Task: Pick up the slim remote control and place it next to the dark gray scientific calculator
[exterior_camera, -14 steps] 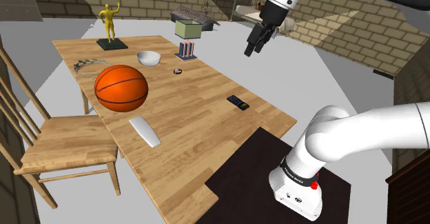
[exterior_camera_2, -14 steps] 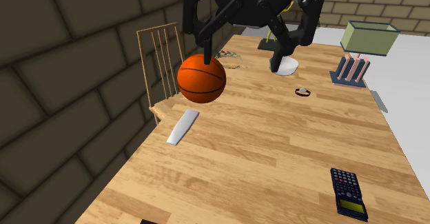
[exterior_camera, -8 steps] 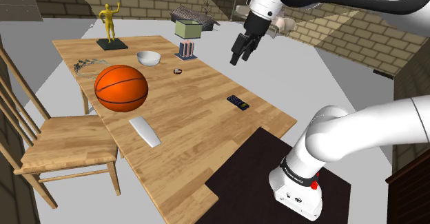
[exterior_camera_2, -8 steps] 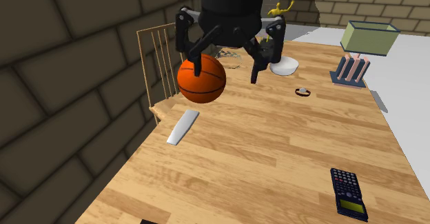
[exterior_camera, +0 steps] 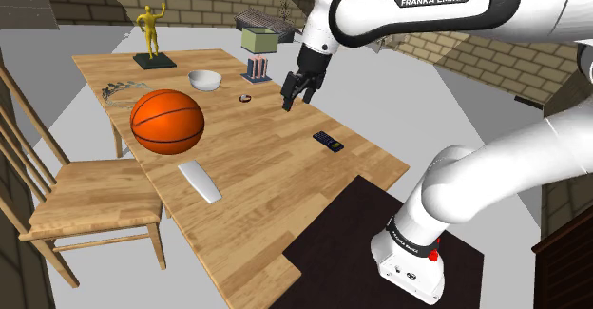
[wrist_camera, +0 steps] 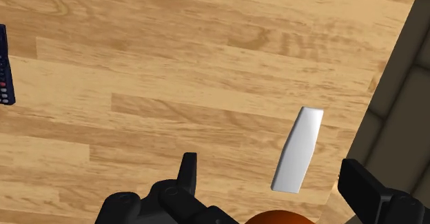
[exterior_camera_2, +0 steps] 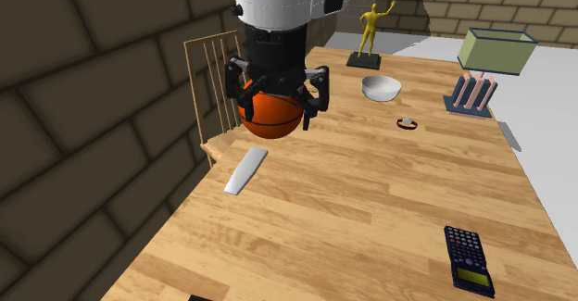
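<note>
Starting at the near end of the table [exterior_camera: 276, 202]: one slim remote [exterior_camera: 200, 181], pale grey, lying flat close to the long edge beside the one wooden chair [exterior_camera: 86, 188], long axis nearly parallel to that edge. Across the table's width, close to the opposite long edge and well apart from the remote: one dark calculator [exterior_camera: 328, 141], also flat. Farther up, hovering above mid-table: the single black gripper [exterior_camera: 296, 98], fingers spread wide and clasping nothing. Through the wrist view, remote placed ahead of the hand, between the lines of the two fingers though nearer one, touching neither, its length running across the closing line; so probably no call to turn the wrist, only to shift toward the chair-side edge and the near end, then drop. Judged as the approach step, with grasp, carry across the width and set-down beside the calculator all yet to come. Just past the hand, by the chair-side edge: one orange basketball [exterior_camera: 167, 120]. Toward the far end: one small ring-like thing [exterior_camera: 245, 97], one white bowl [exterior_camera: 204, 79], one rack of upright sticks [exterior_camera: 258, 68], and, nearest the far edge, one yellow figurine [exterior_camera: 149, 31].
</note>
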{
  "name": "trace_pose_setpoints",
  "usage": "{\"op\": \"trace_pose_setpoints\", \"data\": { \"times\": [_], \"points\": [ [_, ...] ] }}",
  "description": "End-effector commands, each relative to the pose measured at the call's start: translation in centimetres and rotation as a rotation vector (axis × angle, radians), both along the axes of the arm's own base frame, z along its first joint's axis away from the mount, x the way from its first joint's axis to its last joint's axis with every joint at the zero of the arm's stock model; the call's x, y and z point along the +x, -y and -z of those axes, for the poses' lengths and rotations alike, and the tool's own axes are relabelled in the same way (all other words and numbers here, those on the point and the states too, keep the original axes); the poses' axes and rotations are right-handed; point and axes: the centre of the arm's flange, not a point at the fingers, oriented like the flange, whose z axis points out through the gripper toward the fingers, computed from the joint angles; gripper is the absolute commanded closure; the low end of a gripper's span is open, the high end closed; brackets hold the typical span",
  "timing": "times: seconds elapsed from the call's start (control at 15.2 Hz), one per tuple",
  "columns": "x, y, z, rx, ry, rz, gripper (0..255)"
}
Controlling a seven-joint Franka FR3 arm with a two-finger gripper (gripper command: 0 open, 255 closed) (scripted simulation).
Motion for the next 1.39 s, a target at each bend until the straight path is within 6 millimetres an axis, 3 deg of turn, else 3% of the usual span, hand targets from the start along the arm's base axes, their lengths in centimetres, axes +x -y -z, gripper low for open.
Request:
{"op": "trace_pose_setpoints", "data": {
  "times": [0.0, 1.32],
  "points": [
    [1.4, -1.3, 1.9, -0.001, -0.006, 0.009, 0],
    [15.8, -13.2, 21.5, -0.023, -0.083, 0.097, 0]
  ]
}}
